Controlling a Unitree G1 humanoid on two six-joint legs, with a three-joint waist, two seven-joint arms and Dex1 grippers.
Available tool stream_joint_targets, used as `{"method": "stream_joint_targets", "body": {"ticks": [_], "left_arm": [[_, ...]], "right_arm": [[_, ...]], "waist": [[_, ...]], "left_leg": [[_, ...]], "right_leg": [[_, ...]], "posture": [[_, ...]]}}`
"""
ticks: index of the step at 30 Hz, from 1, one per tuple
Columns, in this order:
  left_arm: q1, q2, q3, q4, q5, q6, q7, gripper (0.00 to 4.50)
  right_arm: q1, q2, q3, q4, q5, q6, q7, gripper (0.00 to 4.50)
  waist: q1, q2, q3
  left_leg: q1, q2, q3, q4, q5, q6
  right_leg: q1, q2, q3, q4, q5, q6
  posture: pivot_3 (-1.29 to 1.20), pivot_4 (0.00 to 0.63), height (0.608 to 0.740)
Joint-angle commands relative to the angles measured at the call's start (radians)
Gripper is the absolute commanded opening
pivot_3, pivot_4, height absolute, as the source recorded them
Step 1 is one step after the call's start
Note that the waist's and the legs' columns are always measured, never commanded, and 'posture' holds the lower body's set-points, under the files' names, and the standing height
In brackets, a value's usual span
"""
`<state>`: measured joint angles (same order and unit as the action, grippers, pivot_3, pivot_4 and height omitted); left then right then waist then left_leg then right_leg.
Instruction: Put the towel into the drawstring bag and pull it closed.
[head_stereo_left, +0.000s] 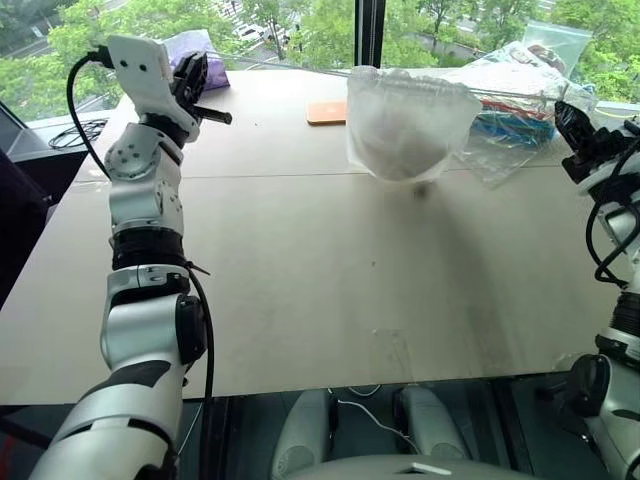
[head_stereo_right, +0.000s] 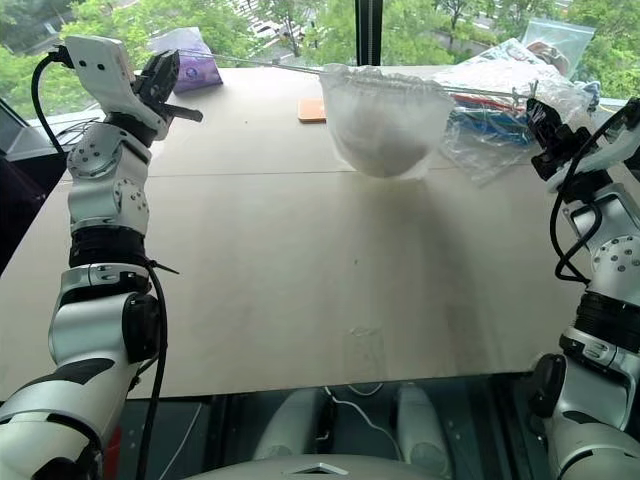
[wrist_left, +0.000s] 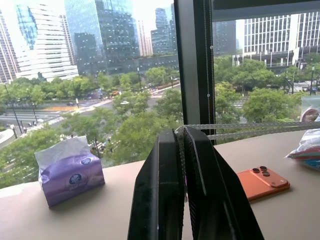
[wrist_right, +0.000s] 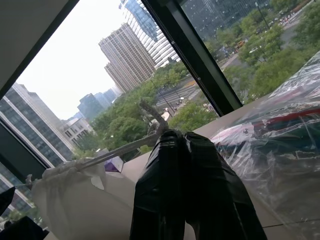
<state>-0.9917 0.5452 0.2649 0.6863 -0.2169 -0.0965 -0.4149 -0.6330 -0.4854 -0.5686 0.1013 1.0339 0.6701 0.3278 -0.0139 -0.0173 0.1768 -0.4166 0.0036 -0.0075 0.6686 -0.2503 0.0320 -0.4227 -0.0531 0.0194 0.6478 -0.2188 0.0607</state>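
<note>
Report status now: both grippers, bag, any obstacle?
Left gripper, right gripper: shut on cords. Drawstring bag hangs between, towel inside. No obstacle.

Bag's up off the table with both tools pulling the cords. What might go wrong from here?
1. The drawstring bag hangs in the air on thin cords; if the left tool or right tool slips, it drops.
2. Its mouth looks drawn shut, but if it loosens, the towel might spill out.
3. It could swing into the plastic bag.

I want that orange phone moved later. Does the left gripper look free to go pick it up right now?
Probably not: the left gripper is shut on a cord of the hanging drawstring bag. The phone lies unblocked on the table.
</note>
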Motion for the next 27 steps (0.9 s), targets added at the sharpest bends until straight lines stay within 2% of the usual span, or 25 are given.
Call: {"method": "stream_joint_targets", "body": {"ticks": [1,7,11,13,17,19,22,24,27], "left_arm": [[0.004,0.055,0.056,0.042,0.023,-0.085,0.09,0.04],[0.005,0.152,0.092,0.21,0.12,-0.144,0.4,0.04],[0.024,0.159,0.132,0.247,0.086,-0.119,0.463,0.04],[0.04,0.138,0.122,0.221,0.074,-0.114,0.413,0.04],[0.073,0.066,0.072,0.107,-0.003,-0.068,0.162,0.04],[0.112,0.044,0.033,0.038,-0.039,-0.009,0.018,0.04],[0.204,0.04,-0.039,-0.105,-0.081,0.126,-0.167,0.04],[0.252,0.06,-0.084,-0.164,-0.048,0.155,-0.207,0.04],[0.264,0.09,-0.103,-0.15,0.024,0.181,-0.142,0.04]], "right_arm": [[-0.006,-0.005,-0.101,-0.023,0.044,-0.058,-0.044,0.0],[0.014,-0.019,-0.176,0.089,-0.001,-0.171,-0.129,0.0],[0.003,-0.019,-0.237,0.128,0.016,-0.207,-0.167,0.0],[0.012,-0.023,-0.229,0.117,0.014,-0.195,-0.157,0.0],[0.05,-0.019,-0.147,0.06,-0.005,-0.145,-0.103,0.0],[0.075,-0.019,-0.076,0.023,-0.04,-0.126,-0.071,0.0],[0.139,-0.031,0.097,-0.072,-0.129,-0.093,0.016,0.0],[0.173,-0.04,0.188,-0.123,-0.174,-0.081,0.067,0.0],[0.192,-0.036,0.261,-0.172,-0.202,-0.068,0.108,0.0]], "waist": [[0.0,0.0,0.0],[0.0,0.0,0.0],[0.005,0.0,0.0],[0.008,0.0,0.0],[0.01,0.0,0.0],[0.003,0.0,0.0],[-0.008,0.001,-0.001],[-0.022,0.001,-0.001],[-0.028,0.0,0.0]], "left_leg": [[0.0,0.0,0.0,0.0,0.0,0.0],[0.0,0.0,0.0,0.0,0.0,0.0],[0.0,0.001,0.001,-0.002,0.0,0.0],[0.0,0.0,0.0,-0.001,0.0,0.0],[0.001,0.0,0.003,0.001,0.0,0.0],[0.0,-0.001,0.004,0.001,0.0,0.0],[0.001,0.0,0.004,0.0,0.0,0.0],[0.002,0.001,0.003,0.0,0.0,0.0],[0.002,0.001,0.003,0.0,0.0,0.0]], "right_leg": [[0.0,0.0,0.0,0.0,0.0,0.0],[0.0,0.0,0.0,0.0,0.0,0.0],[0.0,-0.001,0.0,-0.001,0.0,0.0],[0.0,-0.002,-0.001,0.0,0.0,0.0],[0.001,-0.002,-0.001,0.001,0.001,0.001],[0.001,-0.001,-0.001,0.002,0.001,0.001],[0.001,-0.001,0.0,0.001,0.001,0.001],[0.0,0.001,0.003,0.002,0.001,0.001],[-0.001,0.001,0.003,0.002,0.001,0.001]], "posture": [[0.0,0.15,0.74],[0.0,0.15,0.74],[0.0,0.15,0.74],[0.0,0.15,0.74],[0.0,0.15,0.74],[0.0,0.15,0.74],[0.0,0.15,0.74],[0.0,0.15,0.74],[0.0,0.15,0.74]]}}
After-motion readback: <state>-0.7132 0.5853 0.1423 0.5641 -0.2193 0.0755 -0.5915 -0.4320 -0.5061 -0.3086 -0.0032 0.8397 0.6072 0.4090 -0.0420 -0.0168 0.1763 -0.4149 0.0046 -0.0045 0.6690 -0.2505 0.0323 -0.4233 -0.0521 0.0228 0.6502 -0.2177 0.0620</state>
